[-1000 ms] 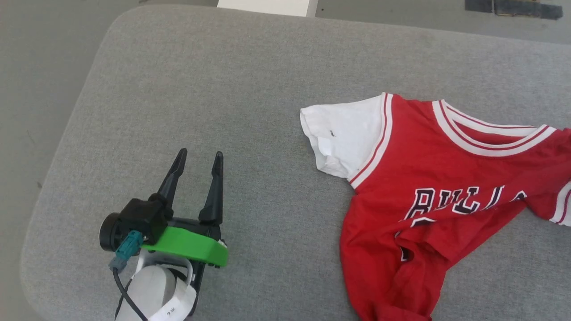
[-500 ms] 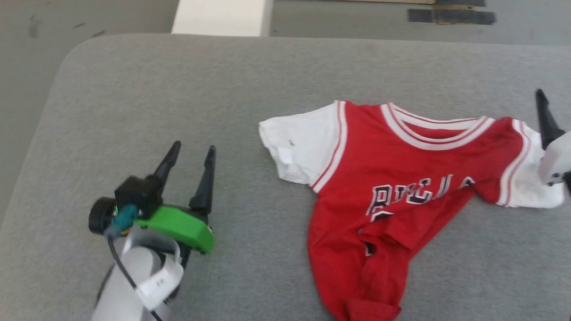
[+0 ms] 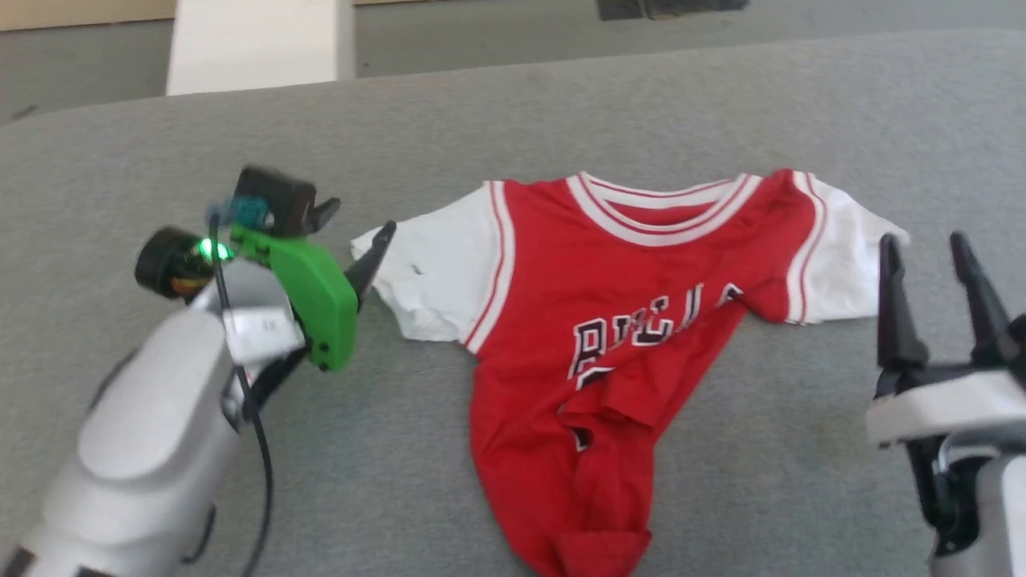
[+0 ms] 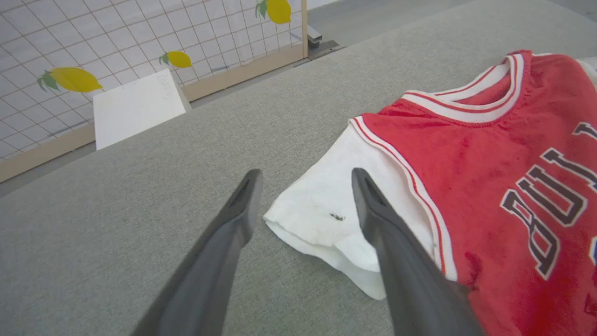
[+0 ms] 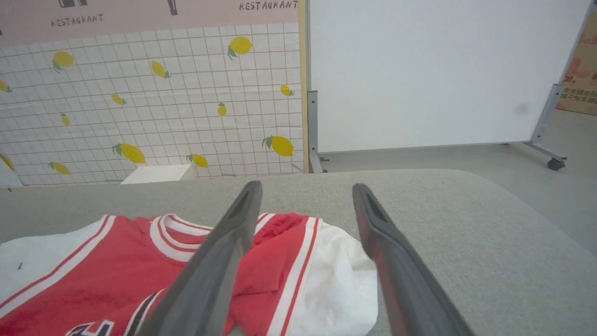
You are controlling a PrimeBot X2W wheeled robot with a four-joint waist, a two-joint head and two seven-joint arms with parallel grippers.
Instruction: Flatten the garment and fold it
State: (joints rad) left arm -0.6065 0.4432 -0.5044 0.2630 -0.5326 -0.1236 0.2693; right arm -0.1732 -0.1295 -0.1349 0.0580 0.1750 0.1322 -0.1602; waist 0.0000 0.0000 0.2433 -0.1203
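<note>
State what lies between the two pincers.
The garment lies between the left pincer and the right pincer on the grey surface, as the head view shows.

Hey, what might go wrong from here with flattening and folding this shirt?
1. The shirt is bunched below its print, hem rolled; folding now would likely trap creases.
2. The open left gripper is still above the table, short of the curled edge of the left sleeve; closing there could catch one layer only or push it into wrinkles.
3. The open right gripper is short of the right sleeve; a left-only pull may drag the shirt sideways.
</note>
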